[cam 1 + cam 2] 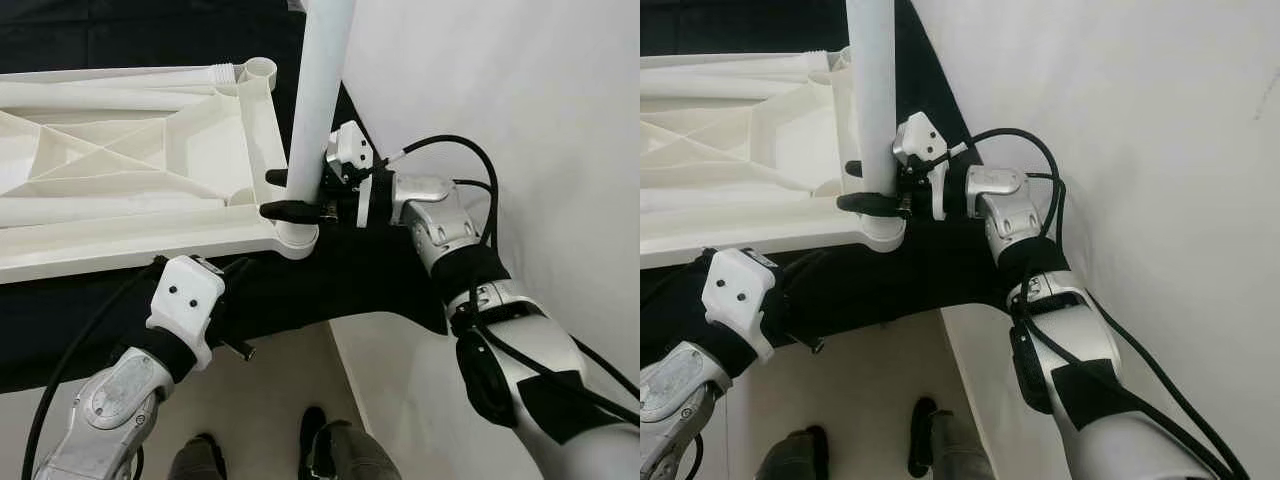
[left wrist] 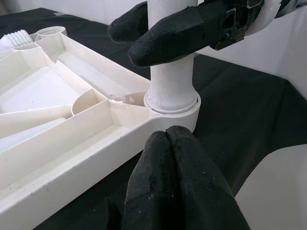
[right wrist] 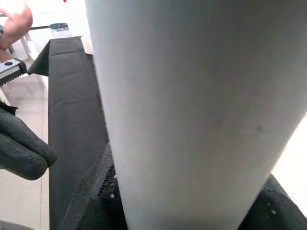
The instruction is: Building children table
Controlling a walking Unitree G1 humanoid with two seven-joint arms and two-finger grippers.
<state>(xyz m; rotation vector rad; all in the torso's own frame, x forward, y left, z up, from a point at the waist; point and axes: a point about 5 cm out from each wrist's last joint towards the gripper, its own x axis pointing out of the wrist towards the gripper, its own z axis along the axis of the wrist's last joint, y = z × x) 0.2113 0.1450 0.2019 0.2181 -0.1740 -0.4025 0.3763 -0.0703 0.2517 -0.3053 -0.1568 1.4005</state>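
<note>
The white plastic table top lies upside down on a black cloth. A white table leg stands upright in its near corner socket. My right gripper is shut on the leg just above the socket, one black finger on each side. My left gripper hovers low in front of that corner, a little short of the socket, its fingers pressed together with nothing between them. A second leg with a threaded end lies along the far edge of the table top, beside the empty far socket.
A white wall rises close on the right. The cloth's front edge drops to pale floor, where my feet stand. A person's hand is at the far end of the cloth in the right wrist view.
</note>
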